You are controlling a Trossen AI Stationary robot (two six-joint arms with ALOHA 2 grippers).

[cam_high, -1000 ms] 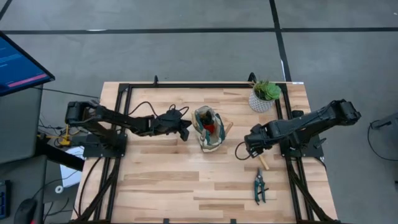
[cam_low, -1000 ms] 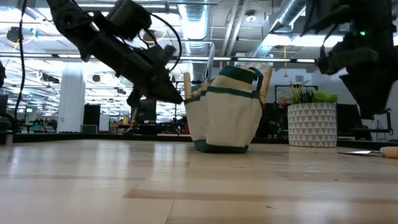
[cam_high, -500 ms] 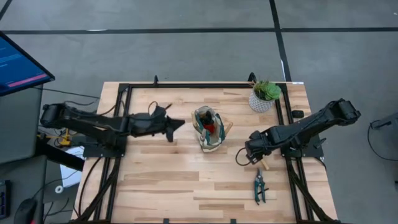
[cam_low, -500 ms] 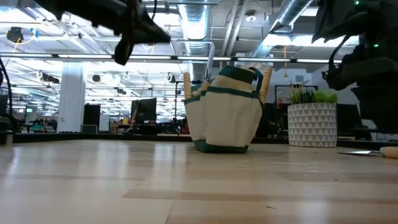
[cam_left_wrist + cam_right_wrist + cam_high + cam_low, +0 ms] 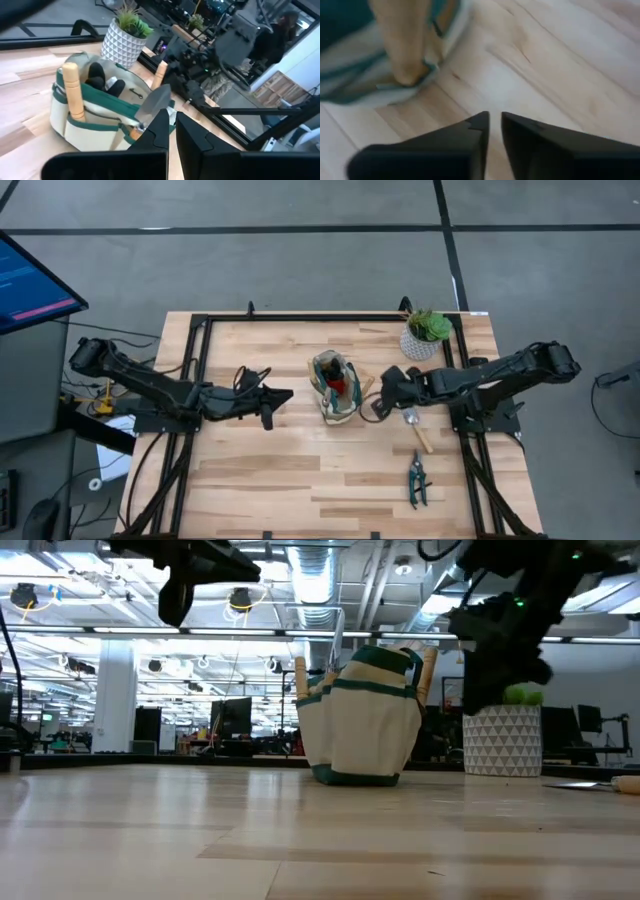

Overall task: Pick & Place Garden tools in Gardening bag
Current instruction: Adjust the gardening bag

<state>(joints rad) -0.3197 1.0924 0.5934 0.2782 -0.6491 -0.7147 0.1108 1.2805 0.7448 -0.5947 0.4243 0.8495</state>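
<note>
The beige gardening bag (image 5: 335,386) with green trim stands upright on its base at the table's middle. Wooden trowel handles (image 5: 429,671) stick up out of it, and a red-and-black item (image 5: 338,385) lies inside. It also shows in the left wrist view (image 5: 95,117). A trowel (image 5: 417,430) lies flat on the table to the bag's right. Green-handled pruning shears (image 5: 417,480) lie nearer the front edge. My left gripper (image 5: 276,396) hangs left of the bag, shut and empty (image 5: 171,131). My right gripper (image 5: 385,387) is just right of the bag, shut and empty (image 5: 494,131).
A green plant in a white pot (image 5: 424,335) stands at the far right corner, close behind my right arm. A black frame (image 5: 300,317) runs along the table's far and side edges. Bare wood lies in front of the bag (image 5: 300,470).
My left gripper has drawn back from the bag toward the table's left edge and risen. My right gripper has moved from above the lying trowel toward the bag, left and toward the far edge. The trowel and the shears have stayed on the table.
</note>
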